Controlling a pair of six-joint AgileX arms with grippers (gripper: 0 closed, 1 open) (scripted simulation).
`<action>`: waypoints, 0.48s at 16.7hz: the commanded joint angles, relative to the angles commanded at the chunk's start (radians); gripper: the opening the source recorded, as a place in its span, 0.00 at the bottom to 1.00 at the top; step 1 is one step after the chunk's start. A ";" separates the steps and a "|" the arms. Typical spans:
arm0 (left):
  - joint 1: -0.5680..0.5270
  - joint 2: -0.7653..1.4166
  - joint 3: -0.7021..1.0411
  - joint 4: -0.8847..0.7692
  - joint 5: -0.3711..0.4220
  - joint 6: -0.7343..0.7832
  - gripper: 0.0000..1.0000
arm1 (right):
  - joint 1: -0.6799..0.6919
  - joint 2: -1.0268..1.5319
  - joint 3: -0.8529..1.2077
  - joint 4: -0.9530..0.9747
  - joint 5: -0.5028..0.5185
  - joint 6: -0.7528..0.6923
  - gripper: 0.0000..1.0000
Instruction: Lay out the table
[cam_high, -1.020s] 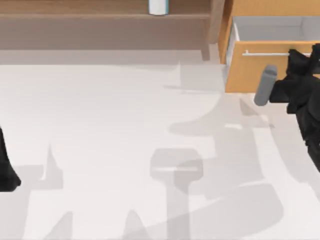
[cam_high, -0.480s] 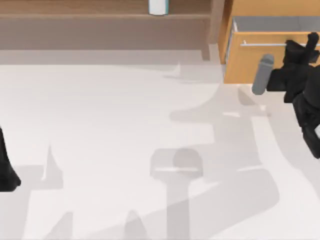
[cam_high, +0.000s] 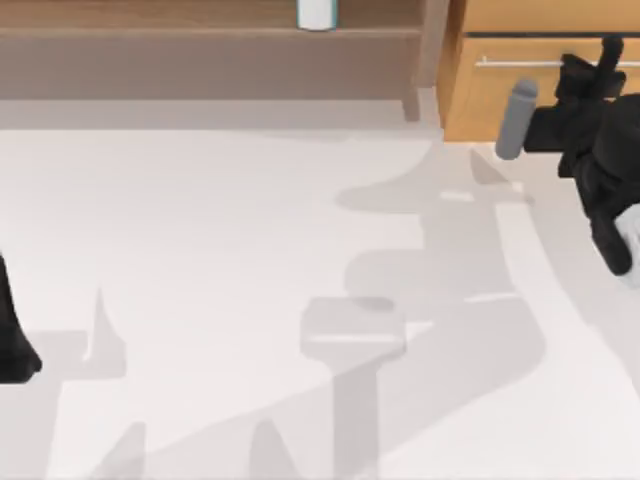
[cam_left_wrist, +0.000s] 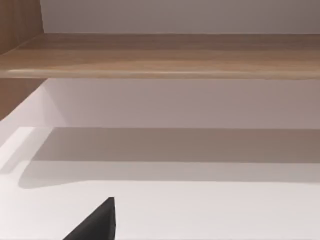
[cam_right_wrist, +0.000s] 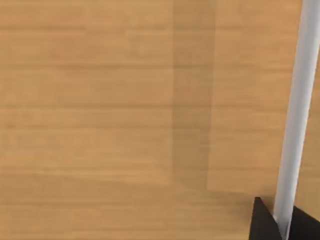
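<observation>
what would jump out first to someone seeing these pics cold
Probably the right gripper at the top view's upper right, fingers set around the silver bar handle of the orange drawer unit, whose front looks nearly flush. Next, the broad off-white table crossed by grey shadows, with the brown shelf behind it. The left arm sits parked at the left edge.

One table (cam_high: 200, 250), one wooden shelf (cam_high: 200, 45), one drawer unit (cam_high: 480, 100), one white cup (cam_high: 316, 14), two arms.
</observation>
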 joint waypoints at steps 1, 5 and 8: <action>0.000 0.000 0.000 0.000 0.000 0.000 1.00 | -0.004 0.014 0.032 -0.018 -0.003 0.000 0.00; 0.000 0.000 0.000 0.000 0.000 0.000 1.00 | -0.013 0.044 0.107 -0.062 -0.013 0.002 0.00; 0.000 0.000 0.000 0.000 0.000 0.000 1.00 | -0.013 0.044 0.107 -0.062 -0.013 0.002 0.00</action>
